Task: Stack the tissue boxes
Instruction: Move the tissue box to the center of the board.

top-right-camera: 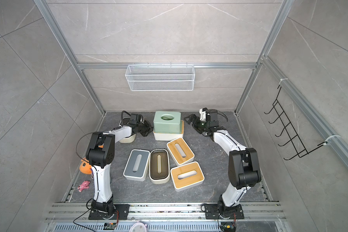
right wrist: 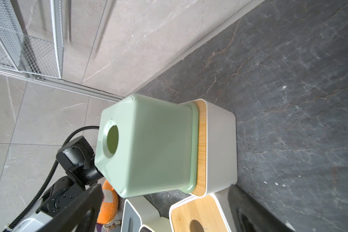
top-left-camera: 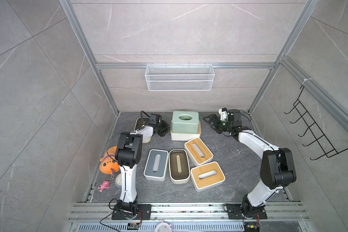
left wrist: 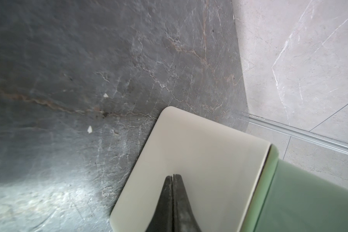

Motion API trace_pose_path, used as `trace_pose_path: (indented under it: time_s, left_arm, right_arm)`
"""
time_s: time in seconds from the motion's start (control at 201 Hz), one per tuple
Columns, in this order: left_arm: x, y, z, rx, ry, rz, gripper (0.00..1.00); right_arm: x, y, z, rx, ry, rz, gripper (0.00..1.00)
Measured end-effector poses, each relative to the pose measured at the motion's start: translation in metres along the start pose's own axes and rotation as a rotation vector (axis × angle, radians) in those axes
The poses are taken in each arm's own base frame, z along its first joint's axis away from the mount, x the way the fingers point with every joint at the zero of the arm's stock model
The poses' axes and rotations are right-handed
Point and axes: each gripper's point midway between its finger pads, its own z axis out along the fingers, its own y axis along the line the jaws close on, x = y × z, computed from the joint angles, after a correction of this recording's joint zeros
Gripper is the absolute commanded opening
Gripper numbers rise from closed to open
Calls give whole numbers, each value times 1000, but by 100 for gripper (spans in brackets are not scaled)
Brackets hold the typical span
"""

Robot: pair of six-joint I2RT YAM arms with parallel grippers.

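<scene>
Your stack stands at the back middle of the surface. The green box sits on a white bamboo-lidded box. Both long sides run left to right, parallel to the back wall, and the green box's round opening faces up. A strip of bamboo shows along the lower box's right end. Only a narrow band of bare surface separates the stack from the wall. Your left hand, fingers pressed together, is just beside the stack's left end; in the left wrist view its fingertips lie in front of the lower box's white side, but you cannot tell whether they touch it. Your right hand has its fingers spread wide, holds nothing and stands apart from the stack's right end, with bare surface around it. In front of the stack four boxes crowd together. The grey-blue-lidded box and brown-lidded box lie side by side, long axes front to back. The angled bamboo box runs from back-left to front-right. The front bamboo box lies mostly crosswise, with its right end swung back. The surface is bare to their right and front. A cream box is mostly hidden under your left forearm, and an orange plush toy hugs the left edge.
</scene>
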Motion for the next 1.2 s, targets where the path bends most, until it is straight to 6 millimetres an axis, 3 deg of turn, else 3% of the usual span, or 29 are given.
trace_pose_path:
  time_s: [0.309, 0.449, 0.528, 0.678, 0.748, 0.838, 0.927, 1.196]
  left_arm:
    - [8, 0, 4, -21, -4, -1, 0]
    - [-5, 12, -18, -70, -52, -12, 0]
    - [-17, 7, -40, -83, -95, 12, 16]
    - [-28, -28, -82, -41, -170, 100, 66]
    - [-26, -45, -94, -5, -183, 146, 79]
    - [-22, -63, -101, 38, -174, 191, 87]
    - [-18, -80, -101, 73, -149, 234, 89]
    - [0, -123, -96, 144, -82, 357, 93]
  right_arm:
    - [-14, 14, -7, 5, -24, -36, 100]
    - [-18, 21, -10, -1, -27, -62, 100]
    - [-18, 25, -11, 1, -21, -74, 100]
    - [-19, 43, -10, -21, -16, -117, 100]
    - [-19, 52, -10, -31, -12, -137, 100]
    - [-20, 62, -8, -40, -6, -156, 100]
    - [-22, 68, -3, -48, -2, -172, 100]
    - [-15, 63, 13, -35, 36, -166, 100]
